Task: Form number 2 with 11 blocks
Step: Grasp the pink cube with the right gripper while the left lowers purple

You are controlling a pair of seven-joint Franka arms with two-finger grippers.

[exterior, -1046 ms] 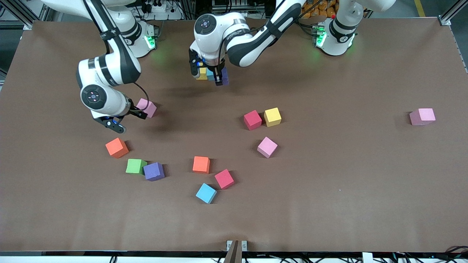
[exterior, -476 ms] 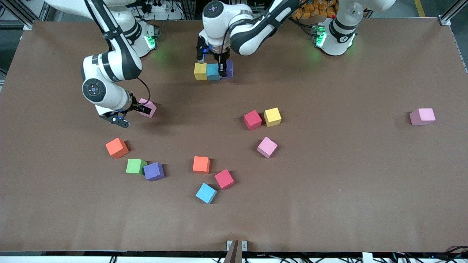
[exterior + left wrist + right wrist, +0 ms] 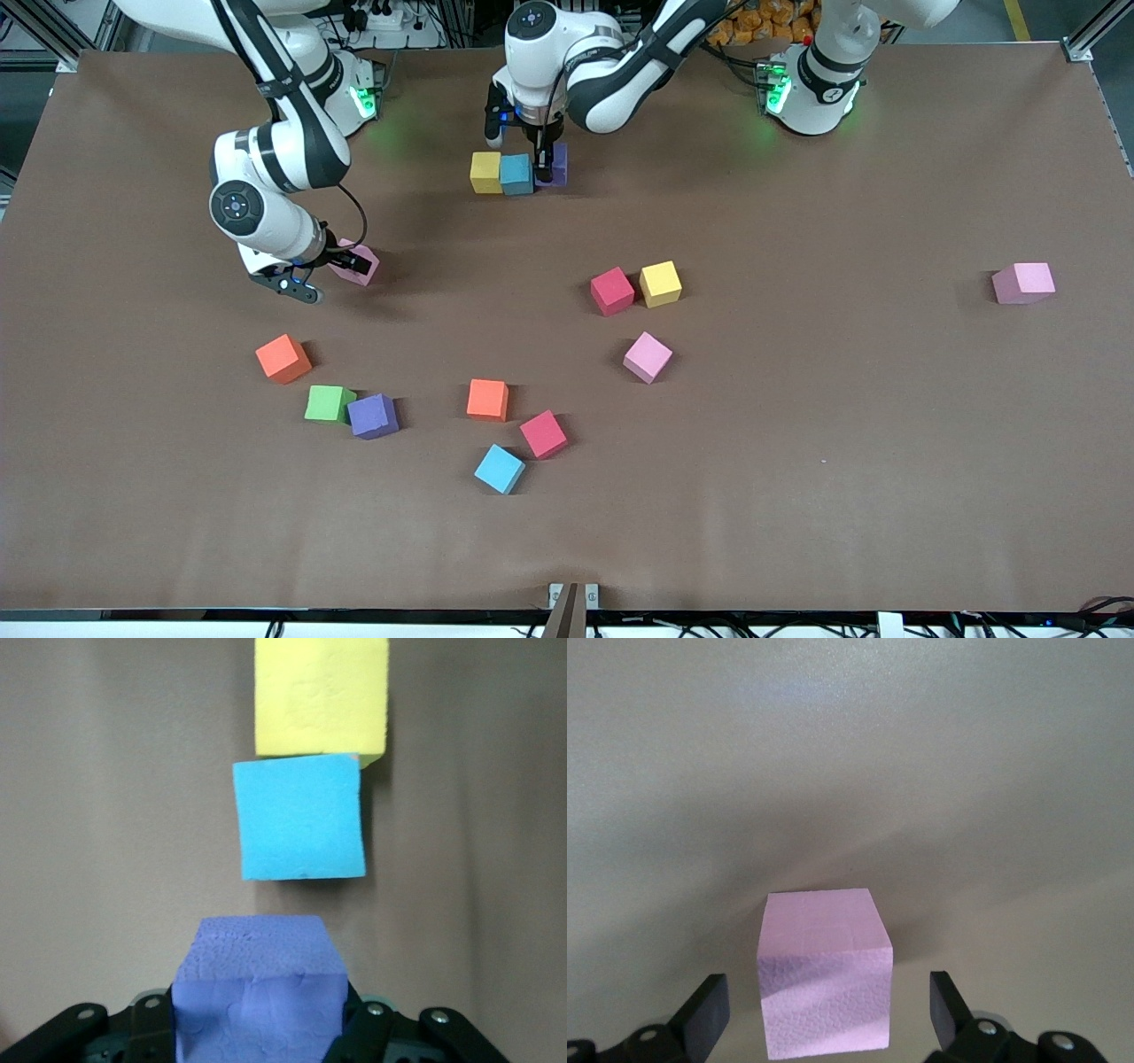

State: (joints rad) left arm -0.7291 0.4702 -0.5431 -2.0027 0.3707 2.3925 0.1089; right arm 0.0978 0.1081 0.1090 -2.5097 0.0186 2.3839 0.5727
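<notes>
Left gripper [image 3: 540, 158]: clamped on a purple block [image 3: 257, 992], low at the table's edge by the robot bases, about midway along it. That block ends a row with a light blue block [image 3: 516, 174] and a yellow block [image 3: 485, 172]; the wrist view shows a gap between purple and blue, while blue and yellow touch.

Right gripper [image 3: 330, 273]: fingers [image 3: 709, 1014] spread wide, one on each side of a pink block [image 3: 824, 983] on the table [image 3: 797, 443] toward the right arm's end, not touching it.

Loose blocks, mid-table: red block [image 3: 612, 291] just beside a second yellow block [image 3: 661, 283]; a second pink block [image 3: 648, 357] just nearer the front camera. A third pink block [image 3: 1024, 283] lies toward the table's end on the left arm's side.
</notes>
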